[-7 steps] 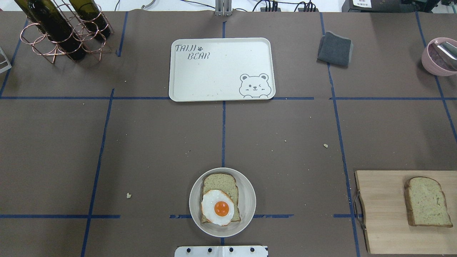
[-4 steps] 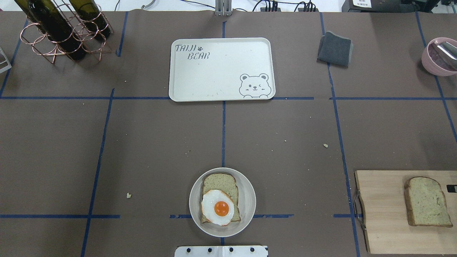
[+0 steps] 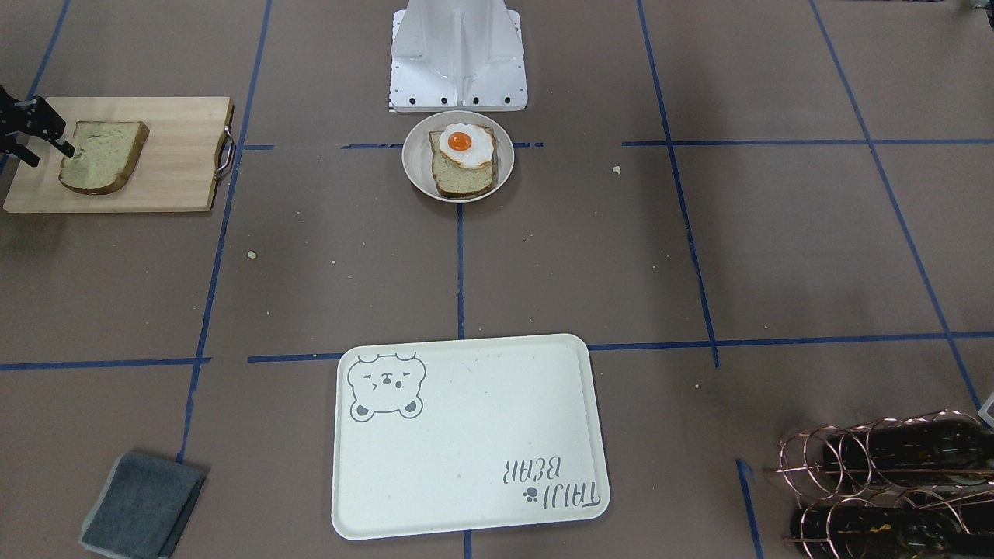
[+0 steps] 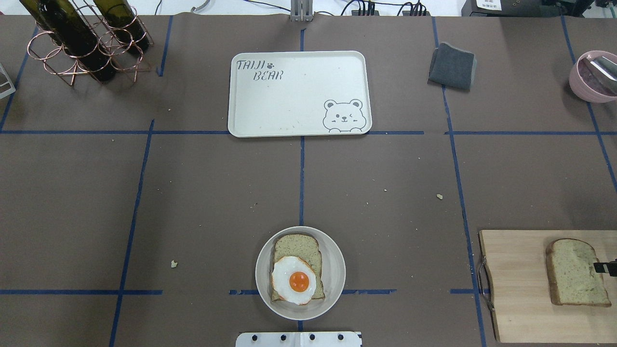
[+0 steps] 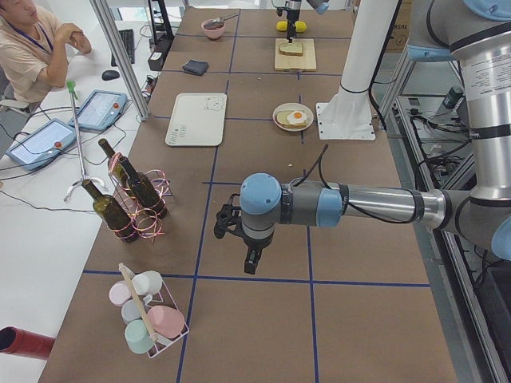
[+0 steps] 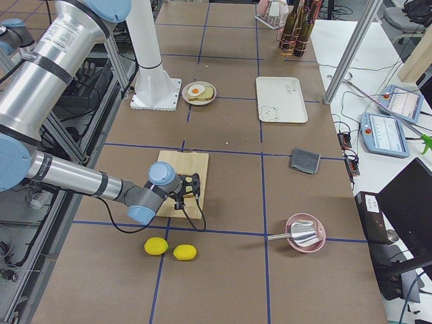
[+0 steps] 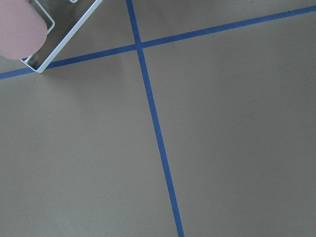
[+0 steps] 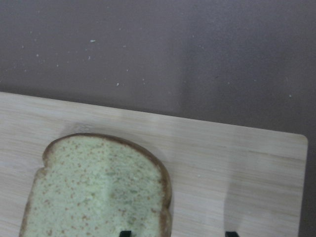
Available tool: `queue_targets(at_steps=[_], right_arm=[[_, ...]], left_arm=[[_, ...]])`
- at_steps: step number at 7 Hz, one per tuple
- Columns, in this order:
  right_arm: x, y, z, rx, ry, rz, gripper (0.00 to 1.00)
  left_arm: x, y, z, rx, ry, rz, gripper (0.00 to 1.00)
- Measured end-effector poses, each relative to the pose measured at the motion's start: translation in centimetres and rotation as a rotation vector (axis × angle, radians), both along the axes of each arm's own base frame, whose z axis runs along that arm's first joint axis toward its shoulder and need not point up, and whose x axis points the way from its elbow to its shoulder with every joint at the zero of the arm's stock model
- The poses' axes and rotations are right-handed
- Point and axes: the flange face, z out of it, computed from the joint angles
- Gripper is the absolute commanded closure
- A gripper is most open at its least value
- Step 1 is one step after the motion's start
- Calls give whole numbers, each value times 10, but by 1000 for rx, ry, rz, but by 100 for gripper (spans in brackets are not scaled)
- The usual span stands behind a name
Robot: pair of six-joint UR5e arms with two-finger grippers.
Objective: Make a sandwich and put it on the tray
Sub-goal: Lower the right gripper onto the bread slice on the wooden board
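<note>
— Where's the sandwich?
— In pieces. One bread slice (image 4: 296, 246) with the egg (image 4: 294, 280) on top sits in a round dish (image 4: 335, 270) at the middle of the desk's (image 4: 193, 193) robot-side edge. The loose slice (image 4: 576, 272) lies on the cutting board (image 4: 516, 289) toward the right end. The tray (image 4: 289, 96) is mid far edge.
— The claws?
— Right claw (image 3: 48, 154) is spread wide and empty, with one tip over the loose slice. Left claw (image 5: 249, 259): empty, above the desk; cannot tell whether open or closed.

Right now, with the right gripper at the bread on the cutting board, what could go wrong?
1. The right gripper is open, one fingertip over the bread slice, one over bare cutting board; closing may pinch only crust and tear it.
2. The fried egg overhangs the lower slice; capping it could slide it off.
</note>
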Motion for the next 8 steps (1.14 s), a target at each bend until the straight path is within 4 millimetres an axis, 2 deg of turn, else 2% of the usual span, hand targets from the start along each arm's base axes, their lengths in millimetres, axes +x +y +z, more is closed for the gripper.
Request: queue_targets(at_steps=[5, 6, 8], right_arm=[[-11, 6, -6, 17, -29, -33, 71], [-12, 6, -6, 17, -30, -37, 98], [-13, 7, -6, 21, -30, -43, 100]], left_arm=[[0, -2, -1, 4, 0, 0, 0], [0, -2, -2, 4, 0, 0, 0], [0, -2, -5, 10, 0, 0, 0]])
